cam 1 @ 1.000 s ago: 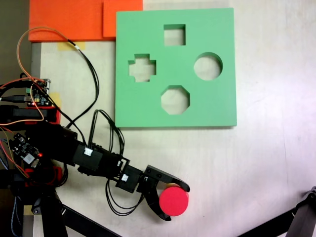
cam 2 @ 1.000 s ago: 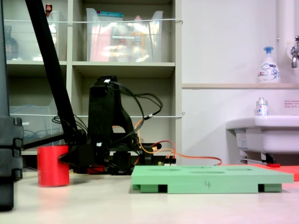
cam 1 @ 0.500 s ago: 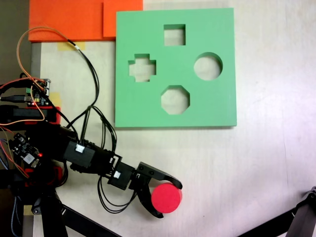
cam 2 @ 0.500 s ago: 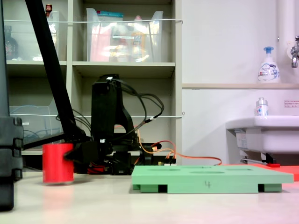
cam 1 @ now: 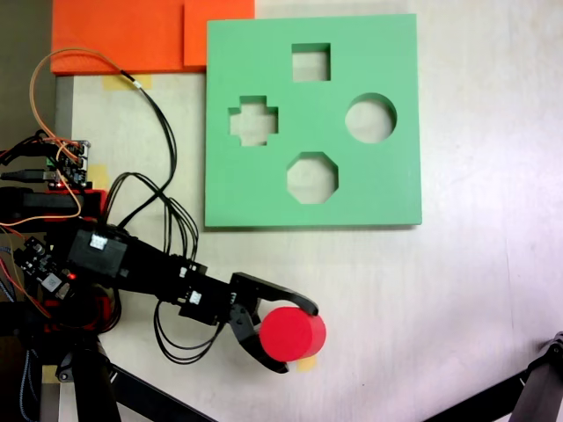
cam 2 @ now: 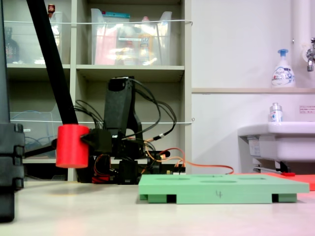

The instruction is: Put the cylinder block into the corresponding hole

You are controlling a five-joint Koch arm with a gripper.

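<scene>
The gripper (cam 1: 299, 336) has its two black fingers (cam 1: 280, 295) closed around the red cylinder (cam 1: 291, 334), one on each side, with the cylinder's flat top facing up between them. In a fixed view from the side, the cylinder (cam 2: 72, 146) hangs upright, clear of the table (cam 2: 147, 216), with the gripper (cam 2: 88, 142) holding it from the right. The green board (cam 1: 255, 189) lies well apart from it, its round hole (cam 1: 370, 119) open.

Lab or workshop room, shelving with storage bins (cam 2: 130, 37), wall sink (cam 2: 278, 135), soap bottle (cam 2: 283, 69)
</scene>
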